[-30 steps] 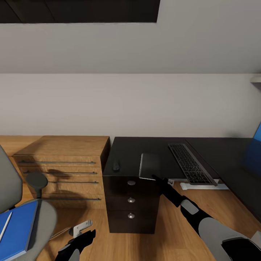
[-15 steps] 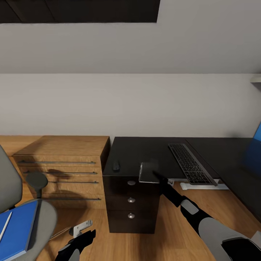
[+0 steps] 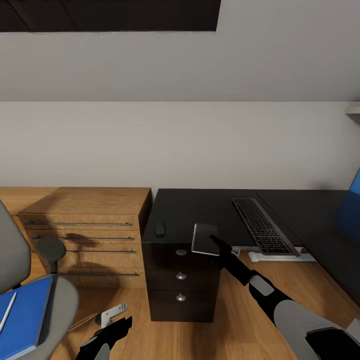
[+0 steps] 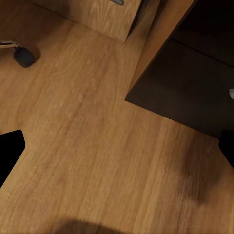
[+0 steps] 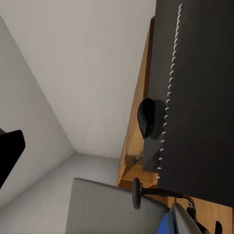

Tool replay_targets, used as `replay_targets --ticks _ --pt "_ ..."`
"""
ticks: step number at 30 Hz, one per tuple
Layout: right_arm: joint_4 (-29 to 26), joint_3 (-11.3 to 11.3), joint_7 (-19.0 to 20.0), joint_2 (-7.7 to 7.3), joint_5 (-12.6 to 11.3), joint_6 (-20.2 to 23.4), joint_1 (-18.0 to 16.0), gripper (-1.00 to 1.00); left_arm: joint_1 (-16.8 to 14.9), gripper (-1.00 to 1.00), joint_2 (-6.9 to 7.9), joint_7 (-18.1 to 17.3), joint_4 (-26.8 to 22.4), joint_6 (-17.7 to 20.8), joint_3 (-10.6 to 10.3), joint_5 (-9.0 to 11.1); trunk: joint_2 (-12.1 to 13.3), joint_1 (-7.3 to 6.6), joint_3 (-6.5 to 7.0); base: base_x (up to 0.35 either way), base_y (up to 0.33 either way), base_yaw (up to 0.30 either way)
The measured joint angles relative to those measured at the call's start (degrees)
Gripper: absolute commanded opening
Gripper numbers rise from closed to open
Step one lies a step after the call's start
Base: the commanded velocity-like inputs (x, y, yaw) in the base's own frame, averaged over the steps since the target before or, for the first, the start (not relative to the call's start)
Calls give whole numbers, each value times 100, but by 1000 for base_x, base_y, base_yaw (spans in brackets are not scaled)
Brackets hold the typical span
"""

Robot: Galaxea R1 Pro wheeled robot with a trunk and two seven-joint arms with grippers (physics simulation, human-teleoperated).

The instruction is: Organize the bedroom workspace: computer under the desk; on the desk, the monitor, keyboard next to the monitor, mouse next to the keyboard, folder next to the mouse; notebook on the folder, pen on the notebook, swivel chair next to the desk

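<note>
Two arms reach forward. Nearest, the left claw (image 3: 112, 330) hangs spread over the wooden floor (image 3: 235, 325) beside the swivel chair (image 3: 60, 300), which carries a blue folder (image 3: 25, 315) and pen (image 3: 7, 312). Farther on, the right claw (image 3: 214, 242) is open around the grey notebook (image 3: 204, 238) at the bench's (image 3: 200, 205) front edge, between mouse (image 3: 160, 229) and keyboard (image 3: 260, 225).

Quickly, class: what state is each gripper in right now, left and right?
Left gripper: open, holding nothing.
Right gripper: open around the notebook.
</note>
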Motion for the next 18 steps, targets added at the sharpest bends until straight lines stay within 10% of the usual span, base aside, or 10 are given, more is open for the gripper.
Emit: replay_targets --ticks 18 --pt "0 0 -5 0 -1 -5 0 100 0 100 1 -3 0 -2 2 15 0 0 0 -106 0 0"
